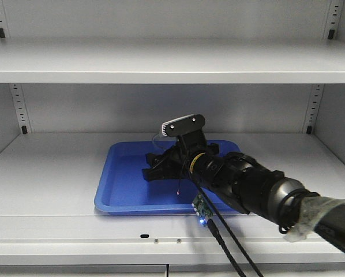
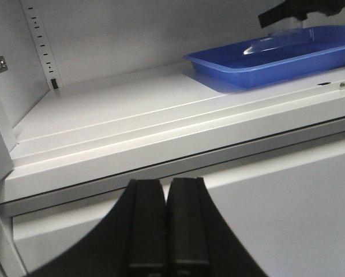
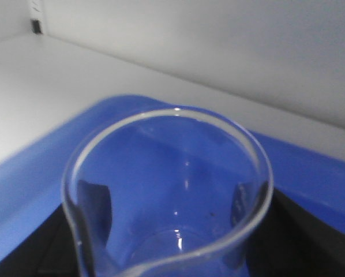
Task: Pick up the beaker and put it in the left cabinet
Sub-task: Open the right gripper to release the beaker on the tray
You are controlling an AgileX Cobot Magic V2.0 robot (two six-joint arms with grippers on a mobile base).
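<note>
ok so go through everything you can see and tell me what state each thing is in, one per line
beaker: upright, empty, held between the right jaws over the tray
right gripper: shut on the beaker, inside the cabinet
left gripper: jaws shut, empty, outside below the shelf edge
blue tray: flat on the shelf, near its front
left cabinet: open, shelf bare apart from the tray
</note>
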